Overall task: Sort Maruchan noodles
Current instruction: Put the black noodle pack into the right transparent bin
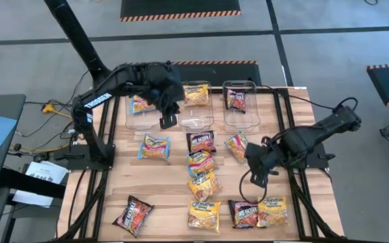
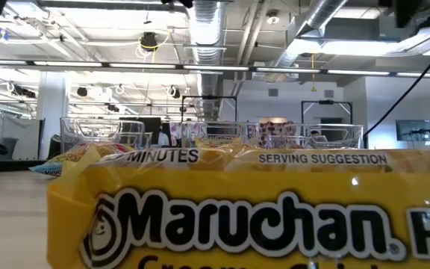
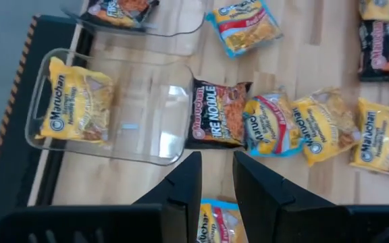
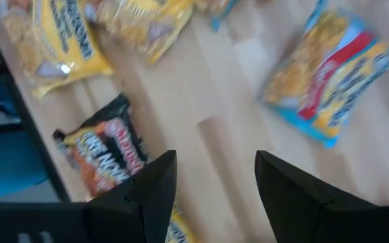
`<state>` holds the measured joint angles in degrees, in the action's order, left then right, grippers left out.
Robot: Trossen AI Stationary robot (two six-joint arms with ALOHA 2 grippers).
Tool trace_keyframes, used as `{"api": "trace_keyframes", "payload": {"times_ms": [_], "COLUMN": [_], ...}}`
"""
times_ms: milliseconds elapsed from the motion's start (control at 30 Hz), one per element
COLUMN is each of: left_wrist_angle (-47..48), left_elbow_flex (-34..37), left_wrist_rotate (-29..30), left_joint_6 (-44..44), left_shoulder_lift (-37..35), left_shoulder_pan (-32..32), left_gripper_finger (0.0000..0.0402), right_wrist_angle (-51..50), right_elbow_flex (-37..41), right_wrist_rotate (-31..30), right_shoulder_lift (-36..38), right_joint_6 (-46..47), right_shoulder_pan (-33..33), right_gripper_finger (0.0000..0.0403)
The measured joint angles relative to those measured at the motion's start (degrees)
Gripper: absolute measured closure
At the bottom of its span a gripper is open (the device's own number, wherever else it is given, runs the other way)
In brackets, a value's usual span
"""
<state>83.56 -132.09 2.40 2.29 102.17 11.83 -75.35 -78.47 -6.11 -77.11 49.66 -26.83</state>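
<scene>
Maruchan noodle packets lie scattered on the wooden table: a black-red one [image 1: 201,140], light blue ones [image 1: 154,147] [image 1: 237,145], a yellow one [image 1: 204,183] and more along the near edge. Three clear bins stand at the far edge, holding a light blue packet [image 1: 139,104], a yellow packet [image 3: 80,101] and a black-red packet [image 1: 236,100]. My left gripper [image 1: 169,121] hangs above the near ends of the left and middle bins, its fingers [image 3: 216,177] a little apart with nothing between them. My right gripper [image 1: 256,179] is open above bare wood [image 4: 215,135], between a black-red packet [image 4: 103,155] and a light blue one [image 4: 336,74].
A yellow packet [image 2: 260,217] at the near edge fills the low view, with the bins [image 2: 215,134] behind it. Black frame rails [image 1: 286,135] run along the table's sides. Bare wood [image 1: 161,189] shows at the near left.
</scene>
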Motion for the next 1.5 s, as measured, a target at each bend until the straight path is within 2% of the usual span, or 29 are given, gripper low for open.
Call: {"api": "trace_keyframes", "payload": {"times_ms": [167,400,567,833,1000,1233,1333,1500], "left_wrist_angle": [1.99,2.49,-0.77,-16.97,-24.68,-30.77,-30.78,-30.8], "left_elbow_flex": [0.0,1.55,10.49,33.18,43.73,50.81,51.37,51.43], "left_wrist_rotate": [1.02,5.66,8.35,8.93,8.83,8.81,8.72,8.53], "left_joint_6": [-1.52,-3.62,-5.78,-9.79,-13.83,-17.14,-17.14,-16.58], "left_shoulder_lift": [0.0,-0.13,-3.35,-13.8,-20.02,-24.51,-24.61,-24.59], "left_shoulder_pan": [-4.49,-8.97,-11.59,-14.1,-14.13,-14.47,-14.67,-15.53], "left_gripper_finger": [0.0329,0.0329,0.0329,0.0329,0.0329,0.0329,0.0329,0.0329], "right_wrist_angle": [2.74,11.98,16.15,20.27,22.29,26.13,27.44,28.43], "right_elbow_flex": [1.63,4.87,5.95,5.91,5.92,5.92,5.9,5.9], "right_wrist_rotate": [1.83,1.84,1.84,1.86,3.87,6.23,8.89,9.29], "right_shoulder_lift": [-0.03,-0.02,-1.33,-6.88,-11.58,-16.41,-17.84,-20.06], "right_joint_6": [4.48,7.62,10.06,7.6,4.4,3.83,3.84,2.93], "right_shoulder_pan": [-4.67,-10.1,-13.03,-16.02,-16.28,-16.2,-15.67,-15.62], "right_gripper_finger": [0.0177,0.0177,0.0177,0.0177,0.0177,0.0177,0.0177,0.0177]}}
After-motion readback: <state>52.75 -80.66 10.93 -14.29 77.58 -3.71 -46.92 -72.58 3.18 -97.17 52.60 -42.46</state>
